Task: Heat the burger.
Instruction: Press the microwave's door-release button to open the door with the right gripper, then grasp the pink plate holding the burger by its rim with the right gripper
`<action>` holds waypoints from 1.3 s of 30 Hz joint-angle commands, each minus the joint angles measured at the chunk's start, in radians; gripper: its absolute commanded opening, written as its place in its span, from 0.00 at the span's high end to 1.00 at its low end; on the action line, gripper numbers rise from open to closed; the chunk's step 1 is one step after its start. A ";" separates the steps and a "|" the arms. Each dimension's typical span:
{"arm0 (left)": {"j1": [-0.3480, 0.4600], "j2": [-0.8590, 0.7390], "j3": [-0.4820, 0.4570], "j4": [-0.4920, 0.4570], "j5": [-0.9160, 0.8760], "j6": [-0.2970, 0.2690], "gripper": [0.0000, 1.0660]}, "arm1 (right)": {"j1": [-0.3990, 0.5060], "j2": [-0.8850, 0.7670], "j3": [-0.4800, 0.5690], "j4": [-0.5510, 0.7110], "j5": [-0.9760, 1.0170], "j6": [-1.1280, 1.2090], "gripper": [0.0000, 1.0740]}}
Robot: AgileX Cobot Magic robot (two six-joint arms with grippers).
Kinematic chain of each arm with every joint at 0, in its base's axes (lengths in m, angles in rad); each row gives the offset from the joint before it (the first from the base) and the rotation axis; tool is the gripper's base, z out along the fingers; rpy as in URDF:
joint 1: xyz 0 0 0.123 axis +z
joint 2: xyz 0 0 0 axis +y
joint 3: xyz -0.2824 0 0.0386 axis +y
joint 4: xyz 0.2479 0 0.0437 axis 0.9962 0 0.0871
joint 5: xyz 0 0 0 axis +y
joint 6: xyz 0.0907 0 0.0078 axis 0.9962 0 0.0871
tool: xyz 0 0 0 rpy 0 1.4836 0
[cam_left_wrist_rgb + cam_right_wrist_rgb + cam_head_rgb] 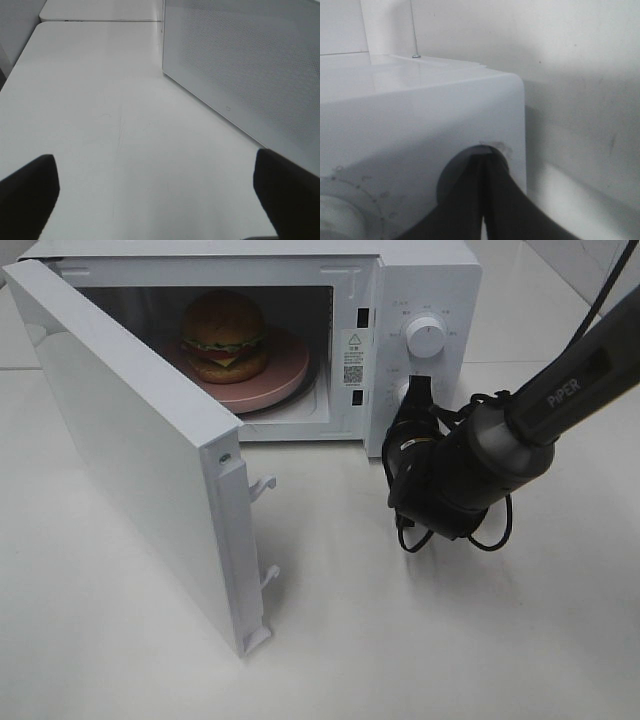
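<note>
Here the right gripper [485, 165] is clenched, tips together against a round knob [452, 181] on the microwave [420, 280] panel. Only the high view shows the burger [224, 335], off to that gripper's left and deeper in, sitting on a pink plate [280, 380] inside the oven. Only the left wrist view shows the left gripper [157, 200], spread wide over the table [100, 100], with the door [240, 65] beyond.

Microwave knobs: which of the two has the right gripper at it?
The lower knob, half hidden behind the shut right gripper. The upper knob sits in full view above it, with nothing near.
</note>
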 commanded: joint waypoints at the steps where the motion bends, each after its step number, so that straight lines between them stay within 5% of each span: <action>1: 0.000 -0.005 0.003 0.002 0.000 0.004 0.08 | -0.044 -0.019 -0.085 -0.167 -0.099 -0.032 1.00; 19: 0.000 -0.005 0.003 0.002 0.000 0.004 0.08 | -0.043 -0.132 0.054 -0.078 0.156 -0.124 1.00; 39: 0.000 -0.005 0.003 0.002 0.000 0.003 0.08 | -0.044 -0.345 0.207 0.067 0.387 -0.651 1.00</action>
